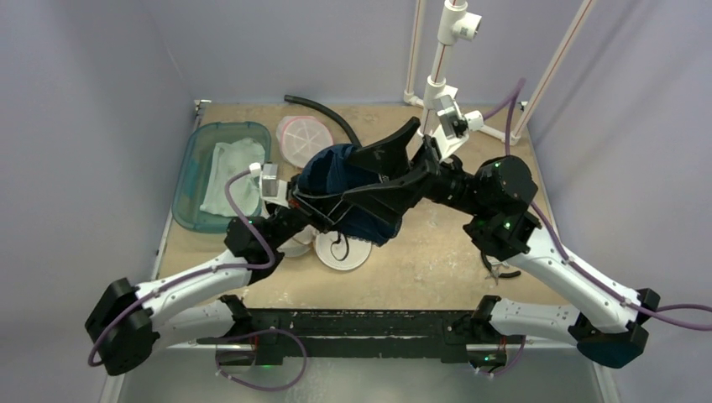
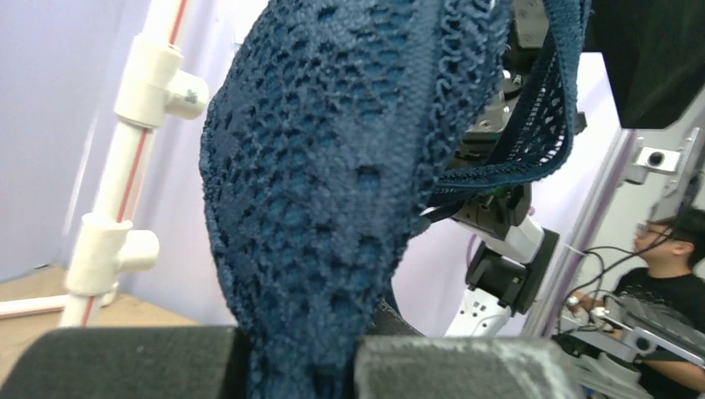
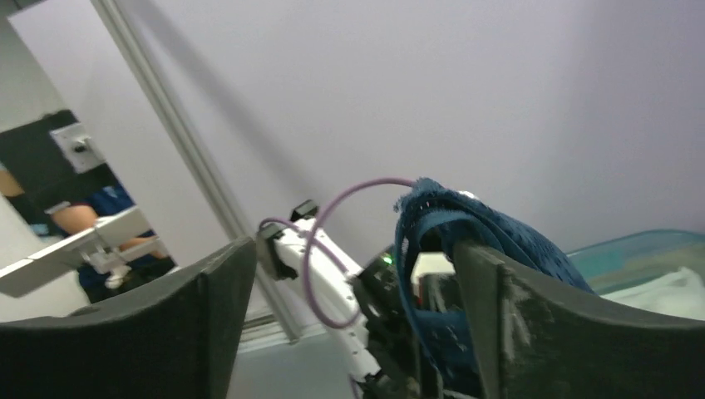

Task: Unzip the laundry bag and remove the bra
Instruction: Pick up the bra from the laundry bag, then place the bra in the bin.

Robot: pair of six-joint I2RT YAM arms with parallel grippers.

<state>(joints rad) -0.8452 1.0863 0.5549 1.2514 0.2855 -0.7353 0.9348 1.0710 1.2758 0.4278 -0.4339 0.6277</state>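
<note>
The navy lace bra [image 1: 332,172] hangs in the air over the table's middle. My left gripper [image 1: 301,195] is shut on its lower fabric; in the left wrist view the lace [image 2: 332,166] is pinched between the two pads of the left gripper [image 2: 299,366]. My right gripper [image 1: 369,176] is open beside the bra, and the bra [image 3: 499,241] drapes over one finger of this gripper [image 3: 353,249]. The round white laundry bag [image 1: 342,252] lies on the table below, partly hidden by the bra.
A teal bin [image 1: 189,168] holding white cloth sits at the left. A round pink-white container [image 1: 304,138] and a black hose [image 1: 323,109] lie behind the bra. A white pipe stand [image 1: 441,67] rises at the back right.
</note>
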